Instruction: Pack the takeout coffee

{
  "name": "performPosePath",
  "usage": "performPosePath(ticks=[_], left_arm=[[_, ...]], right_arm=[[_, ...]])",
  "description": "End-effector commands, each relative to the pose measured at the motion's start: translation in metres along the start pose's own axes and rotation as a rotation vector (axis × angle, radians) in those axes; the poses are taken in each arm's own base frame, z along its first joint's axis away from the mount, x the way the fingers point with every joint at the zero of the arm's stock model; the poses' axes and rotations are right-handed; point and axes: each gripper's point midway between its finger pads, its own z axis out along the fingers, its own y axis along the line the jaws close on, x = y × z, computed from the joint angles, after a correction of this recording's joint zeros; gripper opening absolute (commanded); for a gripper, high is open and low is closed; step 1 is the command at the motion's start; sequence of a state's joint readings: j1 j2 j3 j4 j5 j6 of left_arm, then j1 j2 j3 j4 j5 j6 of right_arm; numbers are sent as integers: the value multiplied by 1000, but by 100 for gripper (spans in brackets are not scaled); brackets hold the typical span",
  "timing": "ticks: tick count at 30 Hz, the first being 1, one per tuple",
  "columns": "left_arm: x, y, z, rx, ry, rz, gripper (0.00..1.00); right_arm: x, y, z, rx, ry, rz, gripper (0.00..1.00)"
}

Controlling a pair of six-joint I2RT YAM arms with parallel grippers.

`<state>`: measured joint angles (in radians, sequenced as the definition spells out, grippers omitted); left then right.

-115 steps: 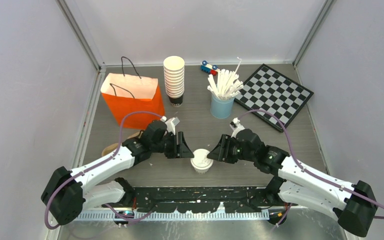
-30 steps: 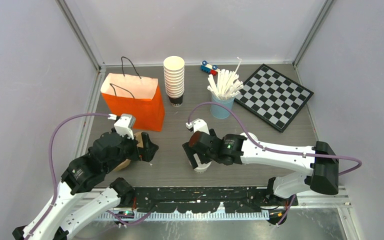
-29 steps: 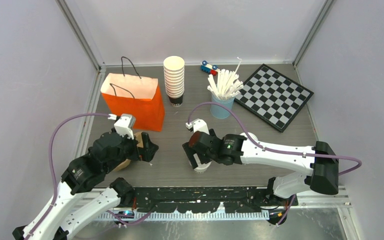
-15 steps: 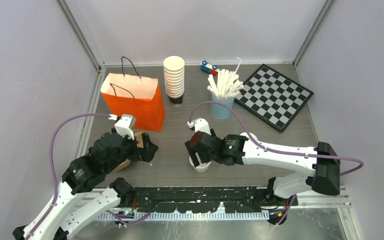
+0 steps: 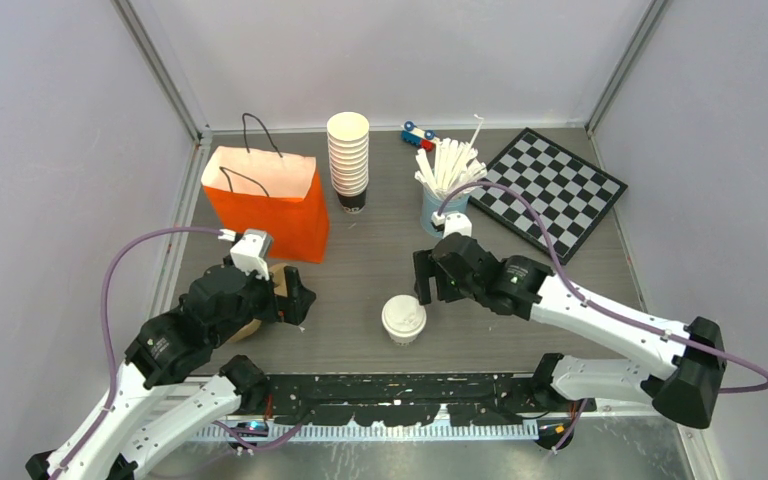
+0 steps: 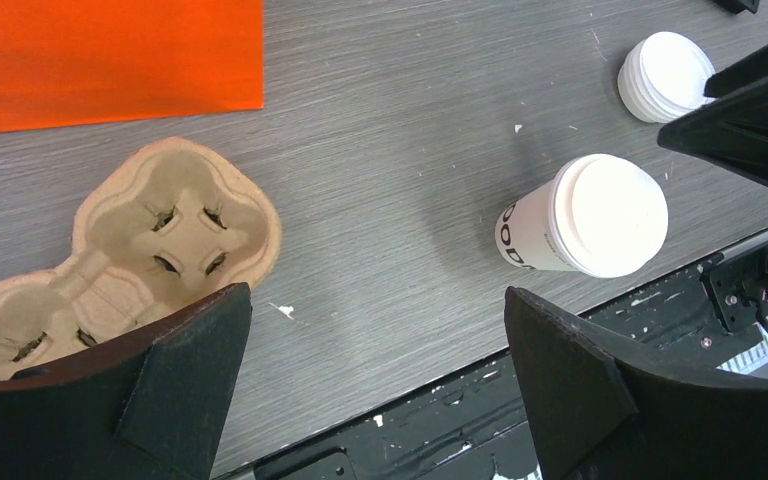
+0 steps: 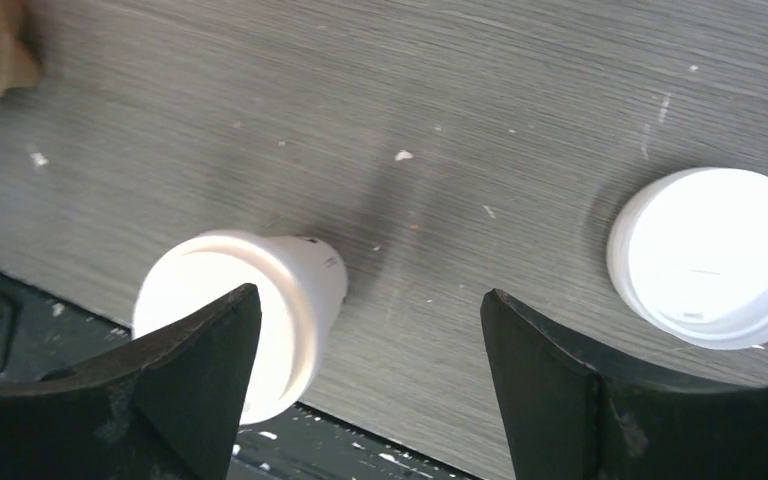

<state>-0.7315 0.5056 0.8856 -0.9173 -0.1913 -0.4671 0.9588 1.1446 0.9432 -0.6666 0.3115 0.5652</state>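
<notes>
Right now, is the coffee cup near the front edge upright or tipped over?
Upright: the coffee cup stands on its base with its lid facing up.

**Both arms out, fingers spread wide**

My left arm rises from its base at the near left, elbow bent, with the wrist turned in toward the middle. The left gripper points right and downward, and in its wrist view I see its fingers standing far apart. My right arm stretches leftward from the near-right base, low over the counter. The right gripper faces left and down, and its fingers are also spread well apart. The two grippers sit well apart from each other.
</notes>
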Motion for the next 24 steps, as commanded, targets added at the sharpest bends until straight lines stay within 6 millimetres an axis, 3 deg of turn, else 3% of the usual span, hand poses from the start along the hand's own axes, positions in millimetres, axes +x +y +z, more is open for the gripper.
performPosePath(ticks=[1, 5, 11, 24], left_arm=[[-5, 2, 0, -9, -26, 5, 100], [-6, 3, -1, -11, -34, 5, 100], [-9, 5, -4, -15, -56, 0, 100], [-7, 5, -3, -19, -47, 7, 100]], right_arm=[[-19, 29, -23, -147, -67, 13, 87], [-12, 56, -31, -191, -65, -56, 91], [5, 84, -17, -147, -13, -197, 93], [16, 86, 1, -93, 22, -271, 93]])
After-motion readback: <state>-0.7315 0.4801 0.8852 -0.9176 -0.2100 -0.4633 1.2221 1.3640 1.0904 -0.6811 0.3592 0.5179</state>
